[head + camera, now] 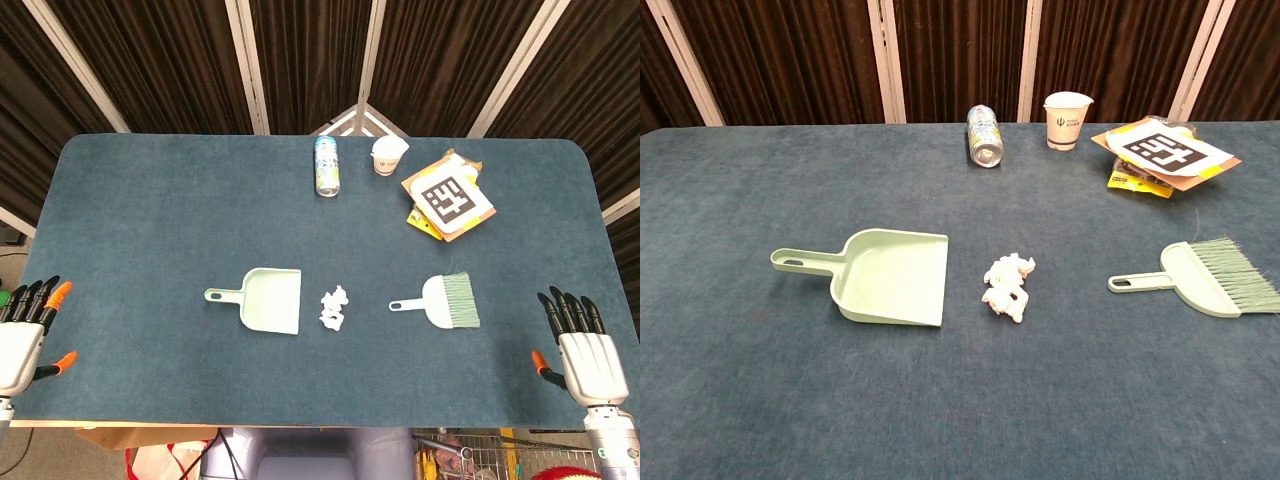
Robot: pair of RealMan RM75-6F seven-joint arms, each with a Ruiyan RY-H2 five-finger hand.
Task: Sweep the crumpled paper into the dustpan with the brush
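A pale green dustpan (266, 299) (887, 275) lies on the blue table, handle to the left, mouth facing right. White crumpled paper (333, 308) (1008, 286) sits just right of its mouth. Further right lies a green brush (446, 302) (1207, 280), handle pointing left towards the paper. My left hand (24, 335) hovers at the table's near left corner, fingers spread, holding nothing. My right hand (583, 345) is at the near right corner, fingers apart, also holding nothing. Neither hand shows in the chest view.
At the back of the table lie a can (326, 165) on its side, a white paper cup (388, 155) and a stack of flat packets topped with a marker card (448, 196). The table's near edge (300, 422) runs between the hands.
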